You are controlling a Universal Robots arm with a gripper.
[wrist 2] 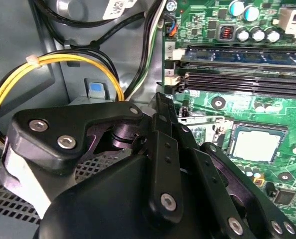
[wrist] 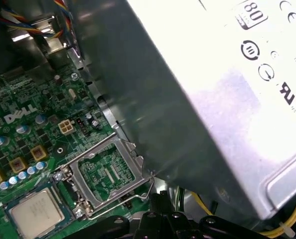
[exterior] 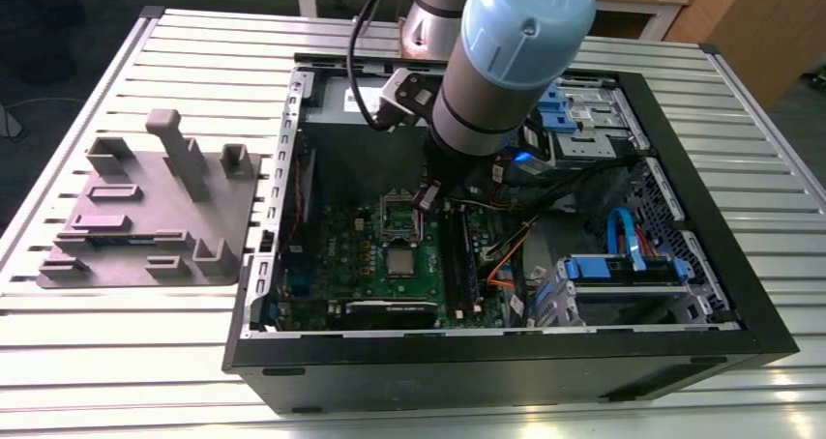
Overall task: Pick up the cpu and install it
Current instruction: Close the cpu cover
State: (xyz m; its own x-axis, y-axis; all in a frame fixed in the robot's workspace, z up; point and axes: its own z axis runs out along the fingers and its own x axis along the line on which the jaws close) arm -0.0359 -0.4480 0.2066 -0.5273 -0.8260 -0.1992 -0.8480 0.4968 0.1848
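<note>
Black jaws closed and empty, arm (exterior: 514, 62) angled down into computer case (exterior: 516, 366), near cpu (wrist: 36, 212) flat on motherboard (wrist: 23, 144)

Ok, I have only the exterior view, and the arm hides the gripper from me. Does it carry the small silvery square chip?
Observer: No. In both wrist views the silvery-grey square cpu lies flat in its socket on the green motherboard, apart from the black gripper.
Operator: Is a metal frame closed over it?
Observer: No. In the first wrist view the rectangular metal frame is open, beside the cpu, not over it.
</note>
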